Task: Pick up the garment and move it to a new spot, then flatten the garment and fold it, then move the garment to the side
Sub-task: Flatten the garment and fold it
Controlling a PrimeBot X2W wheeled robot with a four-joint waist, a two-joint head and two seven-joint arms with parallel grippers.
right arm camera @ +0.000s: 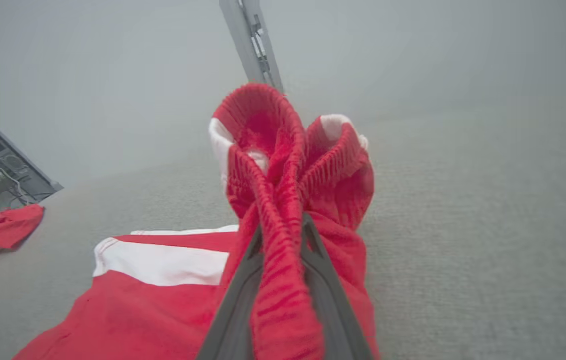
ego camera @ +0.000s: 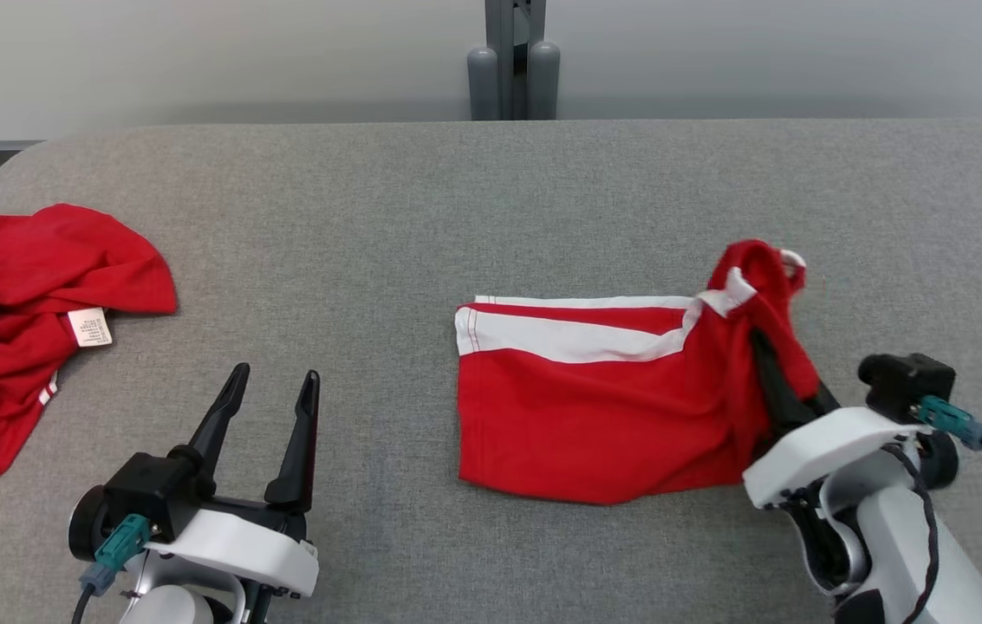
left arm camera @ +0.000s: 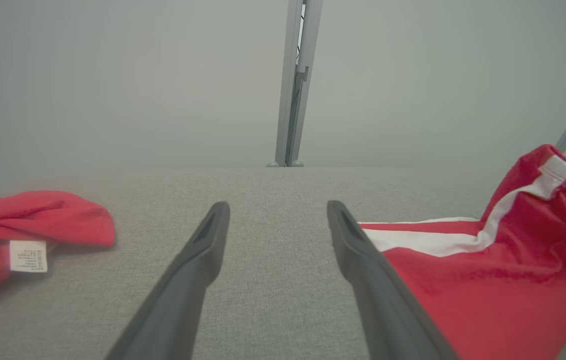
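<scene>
Centre-right on table point(ego camera: 456, 199): pinches red garment point(ego camera: 595, 407) at bunched waistband point(right arm camera: 263, 125) with right gripper point(right arm camera: 282, 231), nearly closed; holds left gripper point(ego camera: 276, 373) wide, empty. Folding step, apparently; next: lay waistband end back over garment.

We see a pair of red shorts point(ego camera: 595, 425) with a white side stripe, lying mostly flat on the grey surface point(ego camera: 456, 191), right of middle. The right end, a ribbed elastic waistband, is bunched and lifted, pinched in the right gripper point(right arm camera: 283, 232).
</scene>
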